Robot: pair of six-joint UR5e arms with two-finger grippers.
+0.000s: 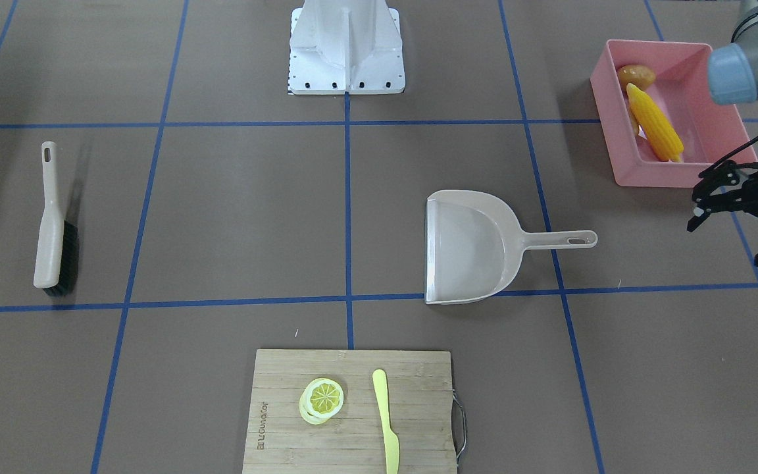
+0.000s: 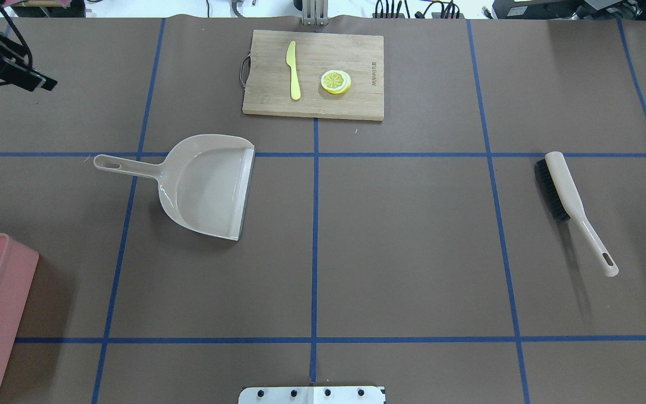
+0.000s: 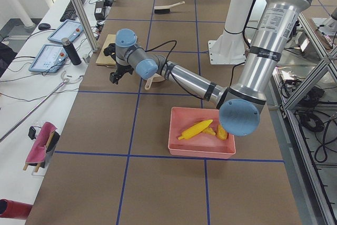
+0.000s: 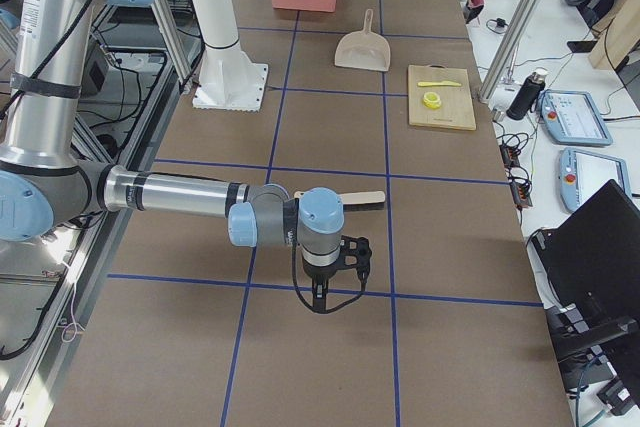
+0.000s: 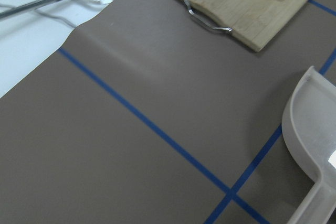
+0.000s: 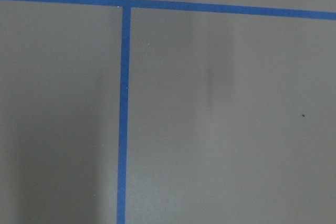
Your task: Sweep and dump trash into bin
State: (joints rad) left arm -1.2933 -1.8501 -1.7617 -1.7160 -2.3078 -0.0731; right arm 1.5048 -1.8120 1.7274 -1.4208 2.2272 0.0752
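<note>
The pink bin (image 1: 635, 172) stands on the table on my left side. Inside it lie the yellow corn cob (image 1: 655, 124) and the tan-brown potato (image 1: 637, 76); a tan sliver beside the corn (image 1: 635, 124) may be the ginger root. My left gripper (image 1: 734, 236) hovers open and empty just in front of the bin, to the side of the dustpan handle (image 1: 560, 239). The beige dustpan (image 2: 205, 185) lies empty on the table. My right gripper (image 4: 330, 269) shows only in the exterior right view, near the brush (image 4: 345, 199); it is open.
The brush (image 1: 50, 230) lies flat on my right side of the table. A wooden cutting board (image 1: 280, 395) with a lemon slice (image 1: 322, 399) and a yellow-green knife (image 1: 385, 421) sits at the far edge. The white robot base (image 1: 346, 46) stands at the near middle.
</note>
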